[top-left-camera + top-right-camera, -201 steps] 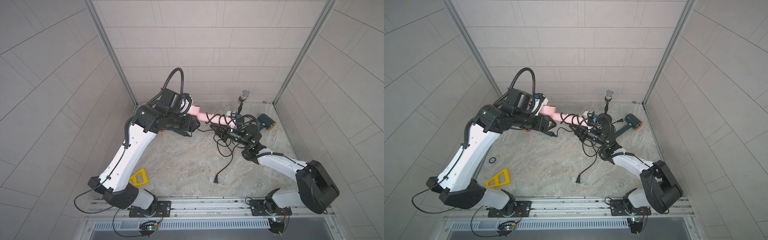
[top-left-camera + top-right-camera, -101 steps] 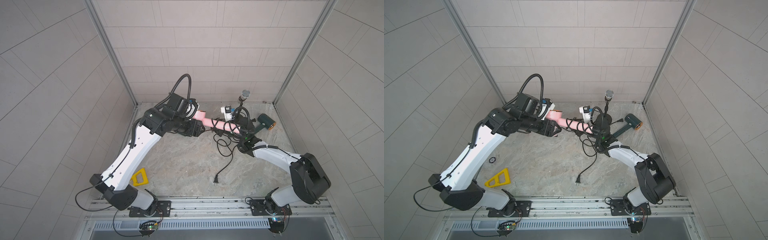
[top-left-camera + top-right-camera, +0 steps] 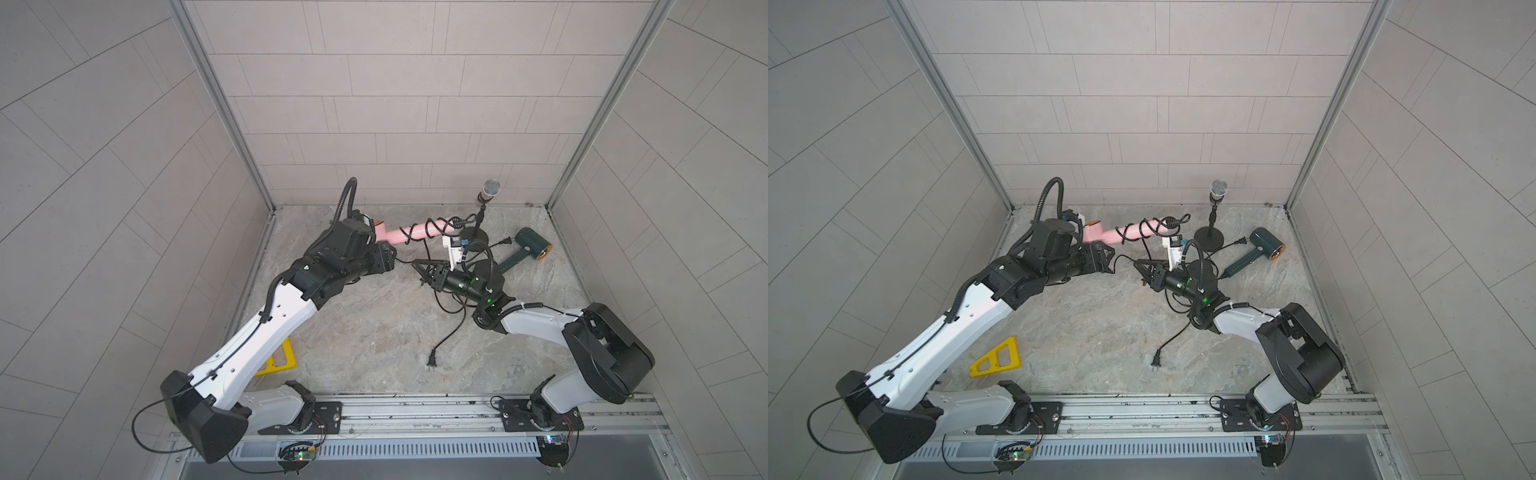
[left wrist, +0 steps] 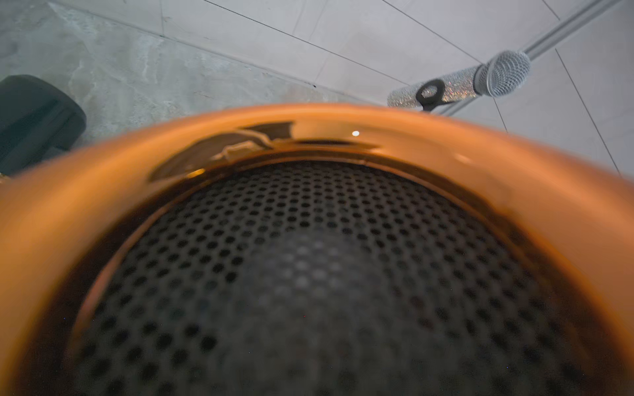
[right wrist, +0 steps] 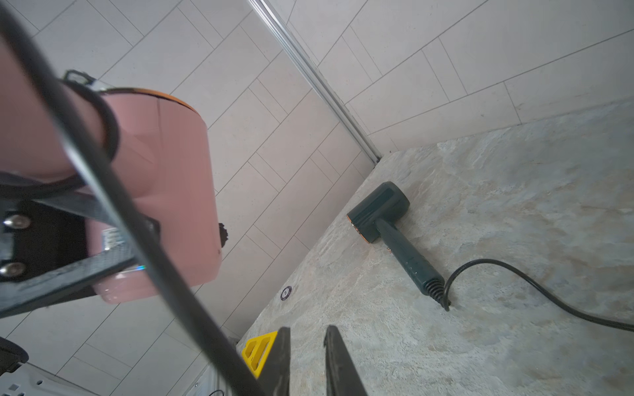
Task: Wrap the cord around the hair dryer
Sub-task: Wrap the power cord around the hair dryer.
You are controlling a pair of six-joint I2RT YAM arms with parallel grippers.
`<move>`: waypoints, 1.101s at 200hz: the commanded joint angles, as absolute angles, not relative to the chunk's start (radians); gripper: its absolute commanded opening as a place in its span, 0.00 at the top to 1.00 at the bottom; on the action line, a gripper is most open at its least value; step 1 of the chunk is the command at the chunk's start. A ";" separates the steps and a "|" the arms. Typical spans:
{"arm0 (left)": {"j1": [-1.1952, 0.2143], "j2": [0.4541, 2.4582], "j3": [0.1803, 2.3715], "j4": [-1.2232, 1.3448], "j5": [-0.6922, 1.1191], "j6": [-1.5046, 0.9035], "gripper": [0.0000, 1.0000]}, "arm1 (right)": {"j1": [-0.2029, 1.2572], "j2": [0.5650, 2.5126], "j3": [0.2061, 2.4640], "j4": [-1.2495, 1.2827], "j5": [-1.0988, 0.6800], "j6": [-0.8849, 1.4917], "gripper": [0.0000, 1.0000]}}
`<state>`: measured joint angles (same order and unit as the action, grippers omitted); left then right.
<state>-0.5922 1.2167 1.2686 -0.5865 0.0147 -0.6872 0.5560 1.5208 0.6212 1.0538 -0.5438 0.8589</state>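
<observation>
Right hand withdrew; smooth pink dryer coil-wrapped.

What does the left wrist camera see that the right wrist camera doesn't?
Only the left wrist view shows the sparkly microphone and, very close, the copper ring and black mesh at the end of the pink hair dryer. Only the right wrist view shows the pink hair dryer's side with black cord looped on it and a yellow piece. Both show the stone floor and tiled walls.

Cord coils around the raised hair dryer; second dryer lies right of microphone stand
</observation>
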 commanded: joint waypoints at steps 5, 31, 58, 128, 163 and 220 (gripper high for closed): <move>-0.593 1.149 1.246 -0.350 -0.120 -0.812 1.00 | 0.592 1.540 0.553 1.205 -0.434 0.875 1.00; -0.614 1.138 1.245 -0.406 -0.235 -0.739 1.00 | 0.660 1.500 0.560 1.129 -0.385 0.738 1.00; -0.640 1.136 1.248 -0.461 -0.363 -0.627 1.00 | 0.739 1.411 0.653 0.766 -0.327 0.537 1.00; -0.683 1.158 1.208 -0.548 -0.598 -0.377 1.00 | 0.748 1.267 0.982 -0.127 -0.338 0.481 1.00; -0.760 1.125 1.089 -0.391 -0.630 -0.213 1.00 | 0.691 1.322 1.148 -0.354 -0.485 0.631 1.00; -0.863 1.097 0.918 -0.187 -0.626 -0.043 1.00 | 0.589 1.397 1.228 -0.356 -0.603 0.775 1.00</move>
<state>-0.8204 1.1465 0.9707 -0.3439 -0.6235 -0.1795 0.6201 1.3731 1.1828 -0.3428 -0.5545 0.7082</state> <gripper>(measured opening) 0.717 0.183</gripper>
